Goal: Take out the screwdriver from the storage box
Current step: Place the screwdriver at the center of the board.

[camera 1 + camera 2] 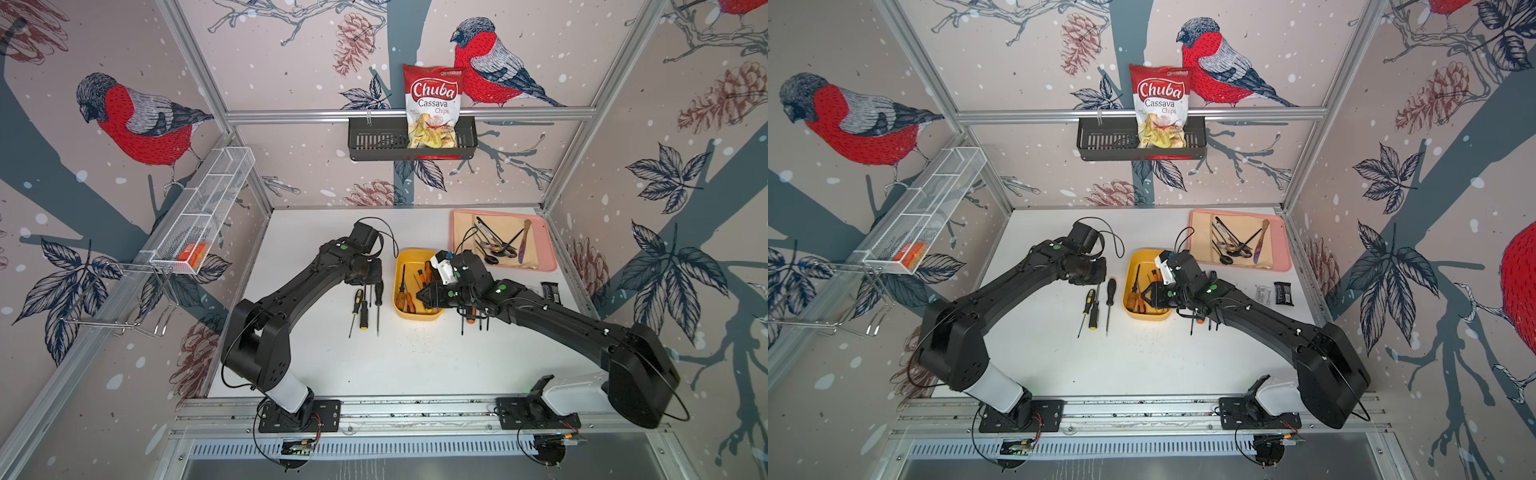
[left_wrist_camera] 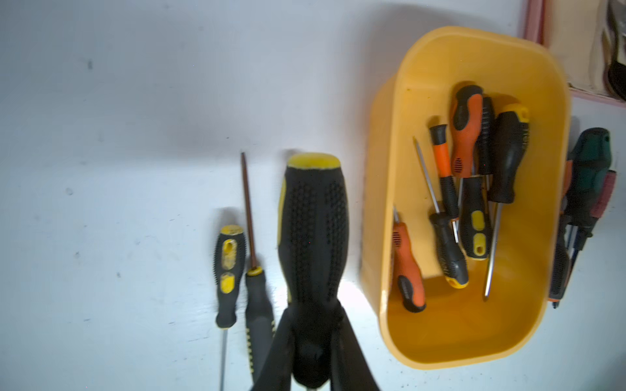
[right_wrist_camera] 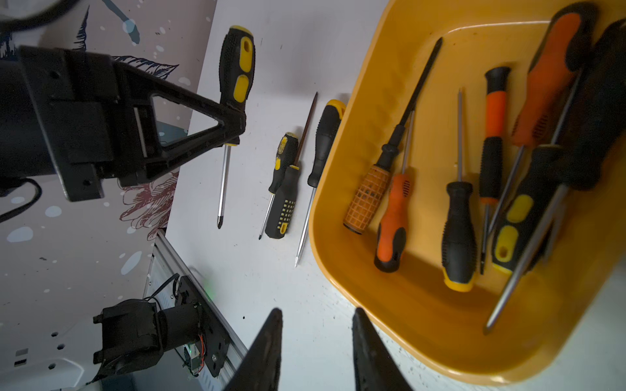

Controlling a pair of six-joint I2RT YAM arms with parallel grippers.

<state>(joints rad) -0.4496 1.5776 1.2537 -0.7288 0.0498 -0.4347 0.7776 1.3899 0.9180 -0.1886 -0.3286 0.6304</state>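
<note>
Screwdriver [image 2: 313,237] pinched in left hand [image 2: 315,315], right hand [image 3: 316,311] part-spread, empty, by storage box [image 3: 423,321]

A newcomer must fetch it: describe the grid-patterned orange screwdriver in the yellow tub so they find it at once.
On the white table, find the yellow storage box between the two arms. Inside, along the wall nearest the left arm, lies the screwdriver with an all-orange gridded handle and a black shaft; every neighbour's grip is partly black.
</note>
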